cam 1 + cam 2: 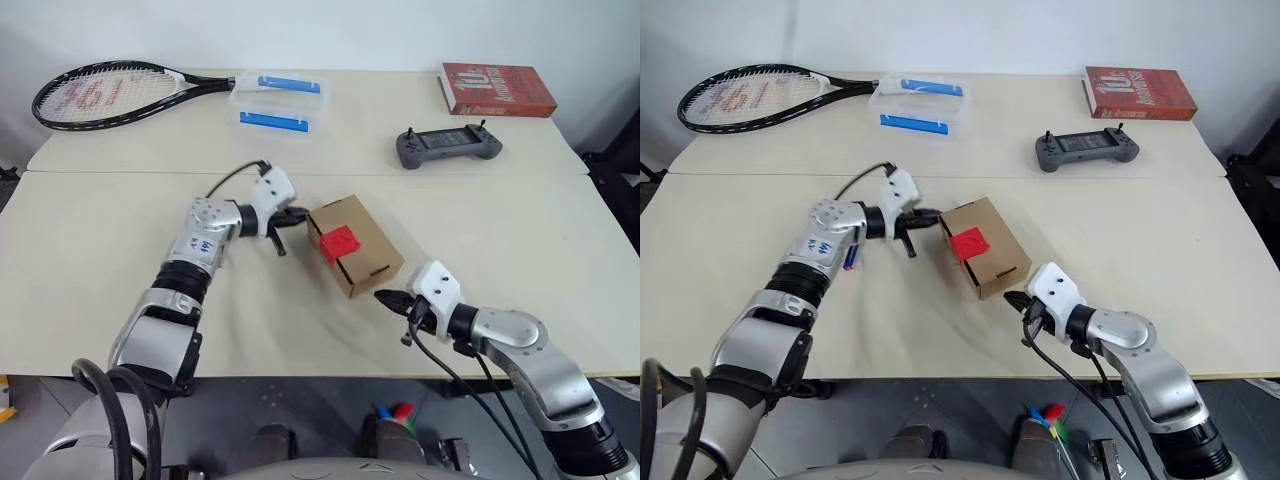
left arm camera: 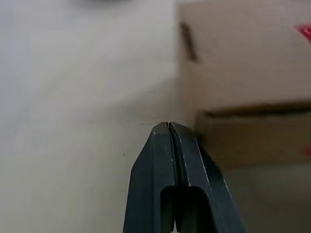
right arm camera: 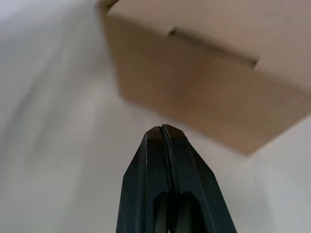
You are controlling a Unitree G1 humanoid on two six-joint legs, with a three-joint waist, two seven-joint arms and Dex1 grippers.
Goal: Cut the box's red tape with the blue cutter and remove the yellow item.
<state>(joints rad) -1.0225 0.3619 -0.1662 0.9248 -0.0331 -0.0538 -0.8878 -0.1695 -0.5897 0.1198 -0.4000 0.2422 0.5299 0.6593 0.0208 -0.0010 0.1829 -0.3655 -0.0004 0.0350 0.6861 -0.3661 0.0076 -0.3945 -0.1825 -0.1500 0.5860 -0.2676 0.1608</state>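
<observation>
1. We see the box (image 1: 356, 243) lying near the middle of the near table (image 1: 90, 260), its flaps tucked shut.
2. The red tape (image 1: 338, 242) sits on the box's upper face, over the seam by the tuck flap.
3. Our left gripper (image 1: 296, 216) has its fingers pressed together and holds nothing; its tip is right at the box's left end, and we cannot tell whether it touches the cardboard.
4. In the left wrist view the shut fingers (image 2: 167, 160) point at the box's edge, close up, with a corner of red showing at the side.
5. Our right gripper (image 1: 392, 299) is also closed on nothing; it hovers just beside the box's near right corner, a small gap between them.
6. In the right wrist view the closed fingers (image 3: 165, 160) aim at a plain brown side of the box.
7. A bit of blue (image 1: 851, 260) peeks out from behind our left forearm on the table; we cannot tell what it is.
8. On the far table lie a racket (image 1: 100, 95), a clear container (image 1: 278, 101) with blue strips, a grey controller (image 1: 447, 146) and a red book (image 1: 497, 89), all well apart from the box.
</observation>
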